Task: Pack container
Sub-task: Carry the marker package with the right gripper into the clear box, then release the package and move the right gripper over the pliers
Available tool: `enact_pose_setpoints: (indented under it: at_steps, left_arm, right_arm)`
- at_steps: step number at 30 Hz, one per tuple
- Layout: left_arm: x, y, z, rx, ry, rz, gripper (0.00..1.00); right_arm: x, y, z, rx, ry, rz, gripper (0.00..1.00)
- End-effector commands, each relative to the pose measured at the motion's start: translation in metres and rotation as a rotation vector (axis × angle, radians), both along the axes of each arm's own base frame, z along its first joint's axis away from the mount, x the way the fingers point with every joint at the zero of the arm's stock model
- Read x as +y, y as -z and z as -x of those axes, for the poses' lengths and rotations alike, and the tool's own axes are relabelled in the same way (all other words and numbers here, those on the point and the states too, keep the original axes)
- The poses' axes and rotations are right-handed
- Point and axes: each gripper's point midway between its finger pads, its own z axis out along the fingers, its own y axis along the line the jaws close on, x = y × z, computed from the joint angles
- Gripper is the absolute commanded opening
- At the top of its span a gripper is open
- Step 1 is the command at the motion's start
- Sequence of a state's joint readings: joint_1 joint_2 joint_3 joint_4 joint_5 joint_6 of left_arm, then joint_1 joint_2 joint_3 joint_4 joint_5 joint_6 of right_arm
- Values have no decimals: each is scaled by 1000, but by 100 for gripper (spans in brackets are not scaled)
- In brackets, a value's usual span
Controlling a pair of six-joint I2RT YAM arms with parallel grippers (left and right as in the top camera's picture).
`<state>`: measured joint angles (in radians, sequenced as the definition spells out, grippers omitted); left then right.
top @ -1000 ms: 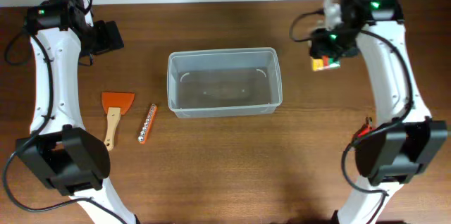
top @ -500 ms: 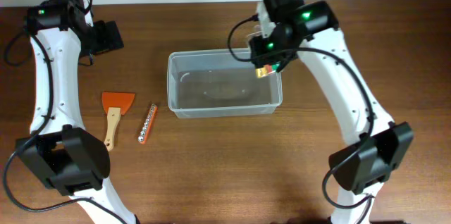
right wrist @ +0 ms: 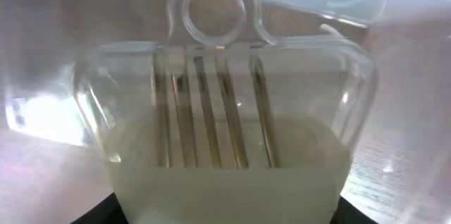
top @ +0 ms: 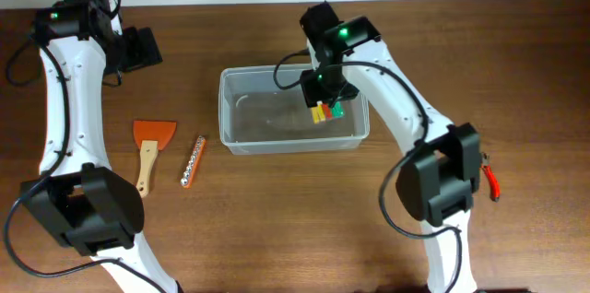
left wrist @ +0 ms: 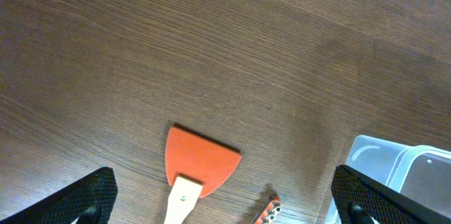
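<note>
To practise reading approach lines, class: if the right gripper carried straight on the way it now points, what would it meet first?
Most likely the floor of the container: the right gripper points down into it, and the clear pack it grips would touch first. Depth is unclear.

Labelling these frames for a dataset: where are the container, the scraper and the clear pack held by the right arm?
container (top: 224,113): overhead view, left wall.
scraper (left wrist: 201,158): left wrist view, orange blade.
pack (right wrist: 225,175): right wrist view, clear front face.
</note>
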<state>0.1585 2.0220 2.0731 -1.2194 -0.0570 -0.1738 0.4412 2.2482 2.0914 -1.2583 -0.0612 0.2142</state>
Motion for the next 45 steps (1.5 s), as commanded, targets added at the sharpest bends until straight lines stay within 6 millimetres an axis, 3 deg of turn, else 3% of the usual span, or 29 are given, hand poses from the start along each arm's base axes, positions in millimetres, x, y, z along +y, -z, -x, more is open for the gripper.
enact_pose_setpoints:
  at_steps: [1,14,24,32,36,45]
  left_arm:
    - [2,-5,-1,-13,4,-8,99]
    - [1,-5,-1,-13,4,-8,99]
    - [1,-5,-1,-13,4,-8,99]
    - [1,-5,-1,-13,4,-8,99]
    - [1,-5,-1,-13,4,-8,99]
    - [1,-5,-1,-13,4,-8,99]
  right_arm:
    - [0,5,-4,-1,33,11,40]
    - [-5,42,2,62,85,41,40]
    - [-24,59,2,90,134,52,41]
    - [-29,59,0,90,129,53,77]
    - [-29,59,0,89,125,53,82]
    - [-24,50,-5,76,120,29,83]
